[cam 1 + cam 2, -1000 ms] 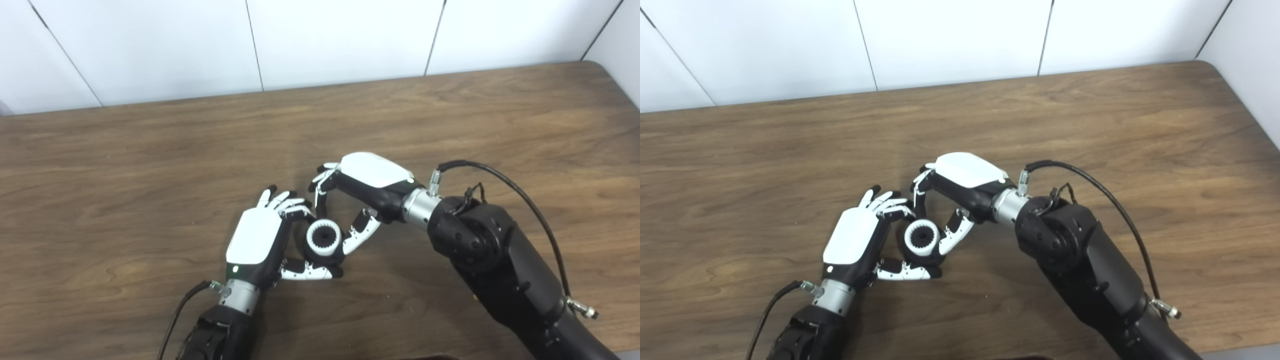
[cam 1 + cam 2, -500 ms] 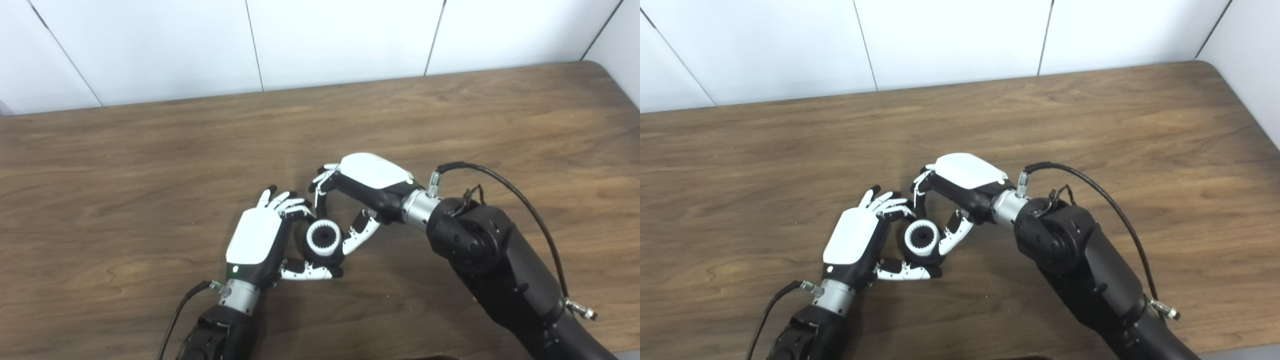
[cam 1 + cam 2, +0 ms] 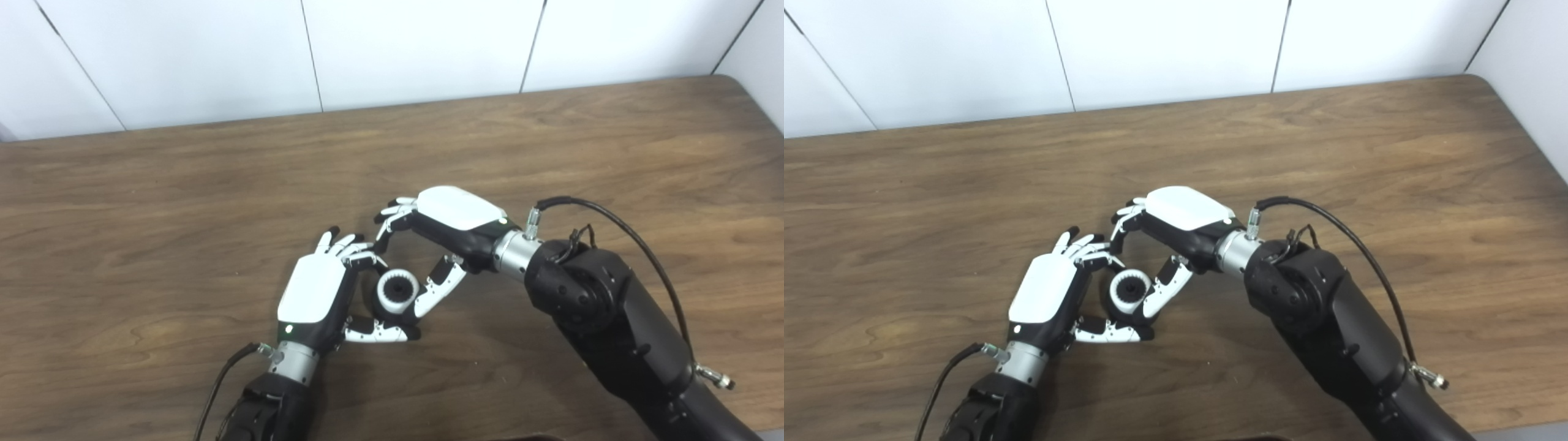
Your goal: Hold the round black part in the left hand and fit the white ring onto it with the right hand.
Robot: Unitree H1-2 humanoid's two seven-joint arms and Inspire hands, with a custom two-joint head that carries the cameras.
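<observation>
The white ring [image 3: 397,291] sits on top of the round black part [image 3: 386,313], whose dark body shows just beneath and beside it. My left hand [image 3: 313,288] is shut on the black part, fingers curled over its far side and thumb lying along its near side on the table. My right hand [image 3: 456,211] hovers to the right of the ring and is open. Its fingers [image 3: 387,215] are raised clear above the ring. Its thumb [image 3: 436,289] reaches down next to the ring's right edge; whether it touches is unclear.
Both hands work near the middle of the brown wooden table [image 3: 184,184]. A black cable [image 3: 618,220] loops off the right wrist. White wall panels [image 3: 416,49] rise behind the far edge, and the table's rounded corner [image 3: 1488,79] is at the back right.
The right hand's fingers have lifted up and away from the ring, opening the hand. The ring and black part have tilted slightly. The left hand has kept its hold.
</observation>
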